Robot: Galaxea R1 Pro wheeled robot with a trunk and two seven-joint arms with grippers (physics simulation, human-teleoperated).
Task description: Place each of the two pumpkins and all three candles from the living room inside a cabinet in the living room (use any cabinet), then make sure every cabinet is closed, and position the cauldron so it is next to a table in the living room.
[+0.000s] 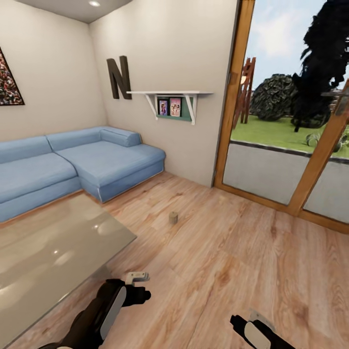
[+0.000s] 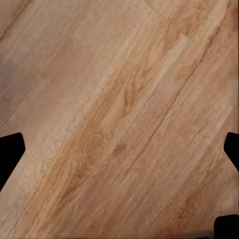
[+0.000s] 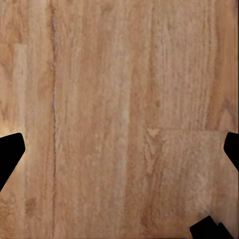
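Note:
One short pale beige candle [image 1: 173, 218] stands upright on the wood floor, ahead of me and just past the corner of the low table [image 1: 53, 252] with its glossy grey-green top. My left gripper [image 1: 143, 295] hangs over the floor beside the table's near right edge, well short of the candle. Its wrist view has the gripper [image 2: 119, 149] open, with bare planks between the fingertips [image 2: 11, 149]. My right gripper [image 1: 237, 321] is low at the right. It [image 3: 119, 149] is also open over bare floor.
A blue corner sofa [image 1: 72, 165] runs along the left and back walls behind the table. A white wall shelf [image 1: 169, 94] and a large letter N hang on the back wall. A wood-framed glass door [image 1: 291, 160] to the garden is at the right.

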